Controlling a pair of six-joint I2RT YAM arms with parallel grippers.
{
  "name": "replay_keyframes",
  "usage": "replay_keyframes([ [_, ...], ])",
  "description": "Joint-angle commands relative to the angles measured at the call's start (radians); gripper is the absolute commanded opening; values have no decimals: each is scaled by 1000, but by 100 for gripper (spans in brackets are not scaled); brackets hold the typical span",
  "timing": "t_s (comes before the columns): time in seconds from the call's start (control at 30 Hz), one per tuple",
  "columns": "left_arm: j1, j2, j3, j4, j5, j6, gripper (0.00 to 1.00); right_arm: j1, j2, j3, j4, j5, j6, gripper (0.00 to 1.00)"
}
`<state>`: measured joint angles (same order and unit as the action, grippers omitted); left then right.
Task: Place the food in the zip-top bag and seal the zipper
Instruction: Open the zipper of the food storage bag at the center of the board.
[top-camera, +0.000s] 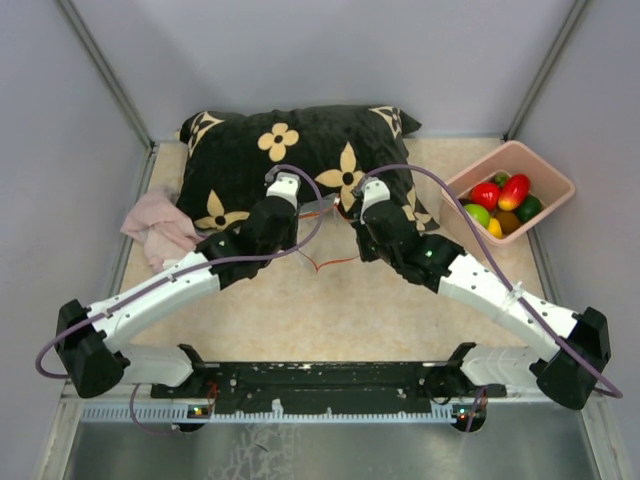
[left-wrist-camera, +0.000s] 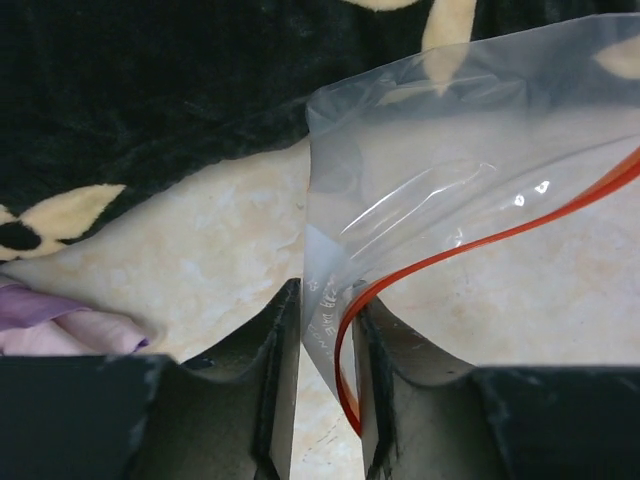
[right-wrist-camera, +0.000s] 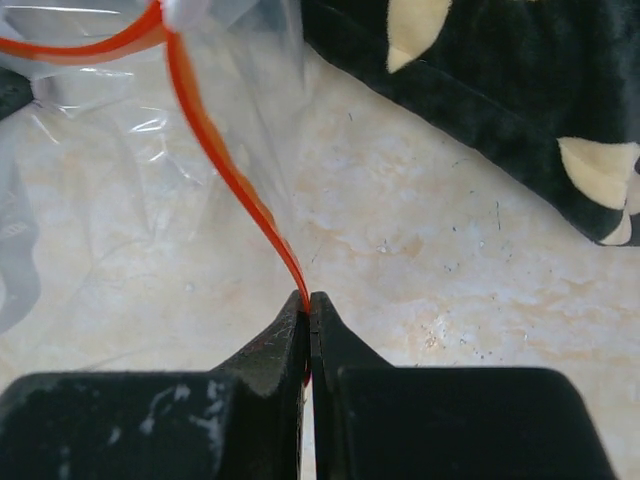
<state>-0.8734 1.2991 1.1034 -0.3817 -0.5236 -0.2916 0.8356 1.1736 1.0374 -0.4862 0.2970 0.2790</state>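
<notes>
Surface: pale beige, marbled worktop, matte, with faint scuffs in the right wrist view. A brushed metal sheet runs along the bottom edge of the overhead frame, below the arm bases.

Room: plain grey walls on three sides. A slanted metal post stands in each upper corner.

On the surface: a black pillow with cream flower print lies across the upper centre. A crumpled pink cloth sits at its left end, touching it. A pink bin sits at centre right, tilted diagonally. The food is all in it: red, green, yellow and orange pieces.

Zip-top bag: clear film, lying at frame centre just below the pillow, stretched between the two arms. Its mouth gapes and the zipper curves in a loose arc. No food shows inside it.

Left pincer: fingers apart by a narrow gap. The bag's corner and one end of the zipper sit in that gap. Whether the pads touch the film I cannot tell.

Right pincer: fingers pressed together, clamped on the zipper, which runs up and to the left from the tips. The film hangs in the upper left of that view.
</notes>
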Motion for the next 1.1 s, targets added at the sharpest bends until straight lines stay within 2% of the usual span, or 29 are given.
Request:
replay_keyframes([
  [0.0, 9, -66, -25, 0, 33, 5, 28, -2, -5, 40, 28, 43, -21, 6],
  [0.17, 9, -84, -70, 71, 164, -35, 12, -2, -11, -14, 177, -14, -5, 25],
  [0.27, 9, -84, -86, 93, 199, -52, 10, -2, 2, -30, 240, -22, 11, 34],
  [0.43, 8, -106, -119, 135, 229, -80, 9, -2, 39, -48, 303, -8, 6, 36],
  [0.5, 9, -116, -131, 152, 241, -90, 9, -2, 52, -45, 315, -13, -8, 33],
  [0.57, 9, -122, -135, 159, 245, -95, 15, -1, 63, -27, 302, -14, -24, 13],
  [0.63, 9, -119, -128, 148, 236, -93, 23, 8, 70, 5, 272, 0, -38, 0],
  [0.87, 10, -101, -80, 109, 203, -56, 52, 46, 120, 150, 124, 32, -73, 0],
  [1.07, 9, -81, -42, 94, 133, -13, 61, 68, 136, 189, 82, 37, -68, 0],
])
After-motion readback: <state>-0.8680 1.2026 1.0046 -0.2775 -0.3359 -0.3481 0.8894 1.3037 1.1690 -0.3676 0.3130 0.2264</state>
